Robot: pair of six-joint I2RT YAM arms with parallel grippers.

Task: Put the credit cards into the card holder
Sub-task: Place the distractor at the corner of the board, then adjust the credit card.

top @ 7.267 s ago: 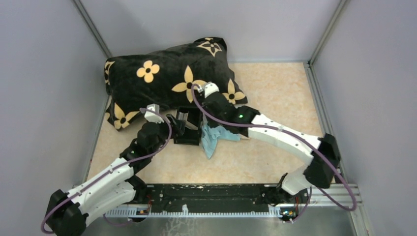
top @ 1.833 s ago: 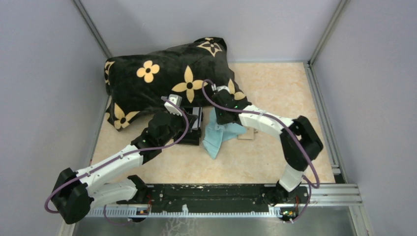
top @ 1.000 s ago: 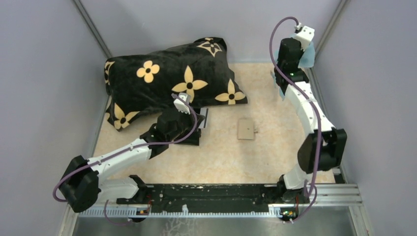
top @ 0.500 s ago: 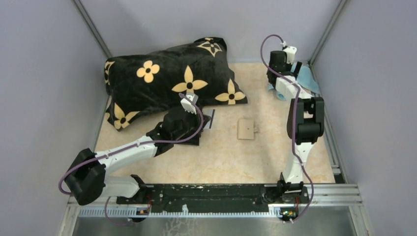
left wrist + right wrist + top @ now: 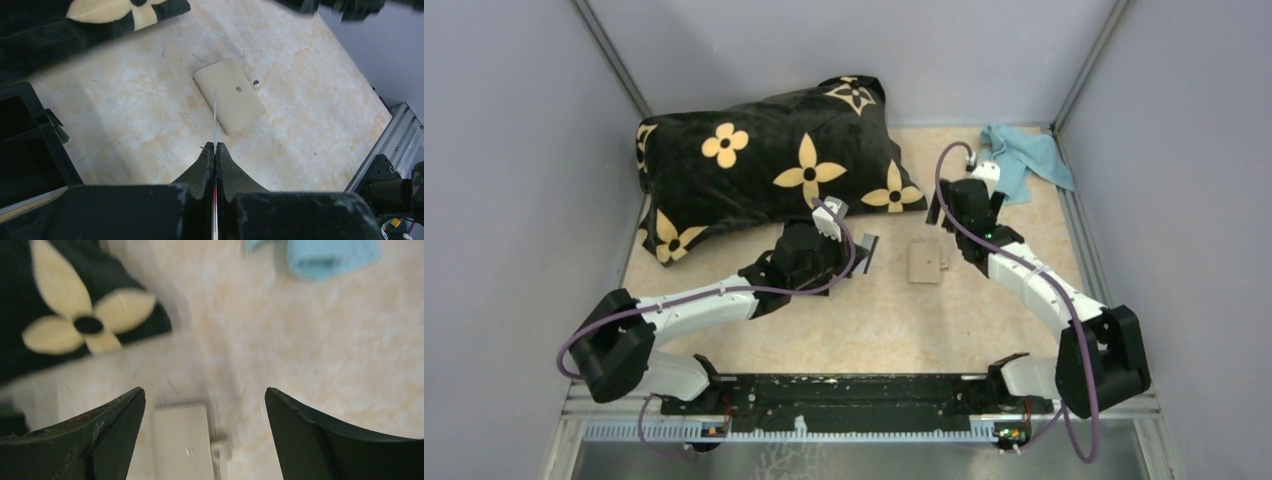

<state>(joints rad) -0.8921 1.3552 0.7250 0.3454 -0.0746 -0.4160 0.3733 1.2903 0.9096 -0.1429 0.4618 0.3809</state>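
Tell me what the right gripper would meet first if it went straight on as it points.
Likely the bare tabletop beyond the beige card holder: the right gripper frames it, jaws open; depth unclear.

Looks like a robot test cell in a lab; plain grey panel walls [image 5: 514,150] framed by aluminium posts [image 5: 611,55]; a marbled beige tabletop [image 5: 904,320]; two white-and-black arms [image 5: 694,305] bolted to a black rail [image 5: 854,390] at the near edge, purple cables [image 5: 561,352] looping off them.

Card holder [image 5: 924,263] lies right of black box [image 5: 30,145], before pillow [image 5: 764,160]; cloth [image 5: 1024,160] back-right.
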